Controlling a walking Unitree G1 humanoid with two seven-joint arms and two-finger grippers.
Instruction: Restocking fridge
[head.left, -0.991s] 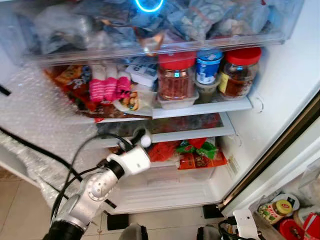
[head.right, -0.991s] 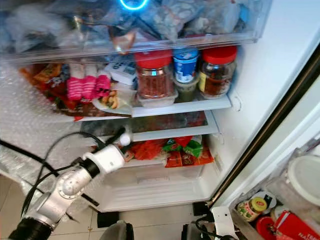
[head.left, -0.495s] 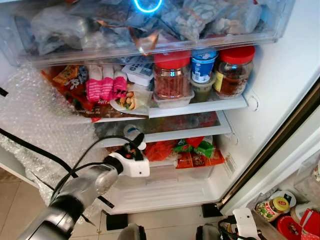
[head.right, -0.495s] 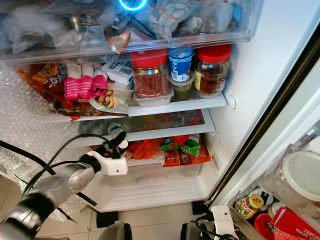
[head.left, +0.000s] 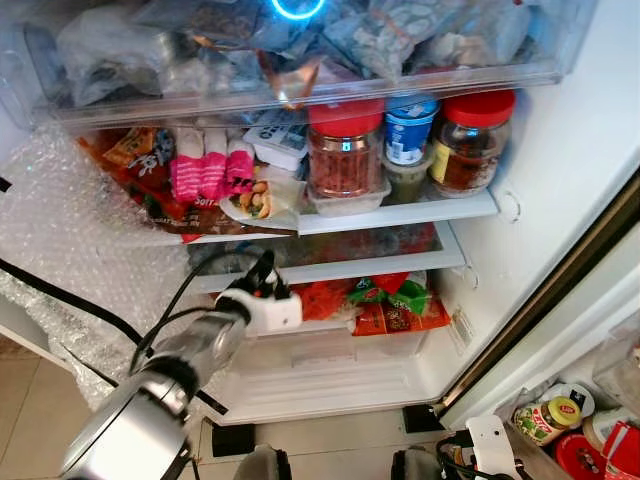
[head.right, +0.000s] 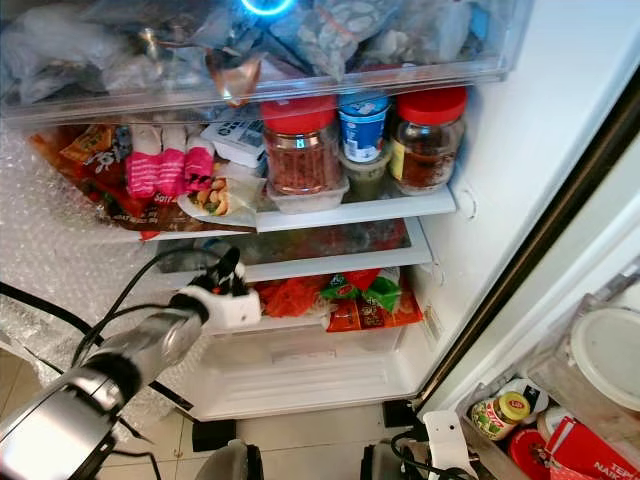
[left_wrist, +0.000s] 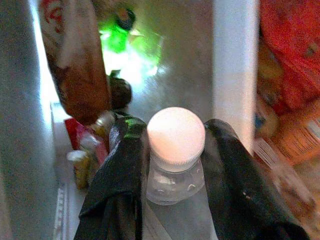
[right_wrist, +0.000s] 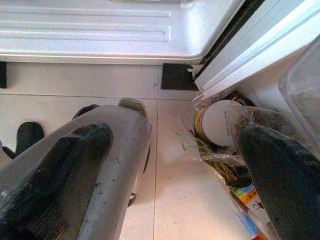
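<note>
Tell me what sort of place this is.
Most likely a home kitchen, at an open fridge: shelves crowded with red-lidded jars and snack packets, and a tiled floor below. The left hand holds a bottle at a shelf.

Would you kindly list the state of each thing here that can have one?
Fridge: open.
Bottle: capped, held.
Left claw: shut on the bottle, at the lower shelf.
Right claw: open, idle near the floor.
Jars: lidded, upright.
Top drawer: full.
</note>
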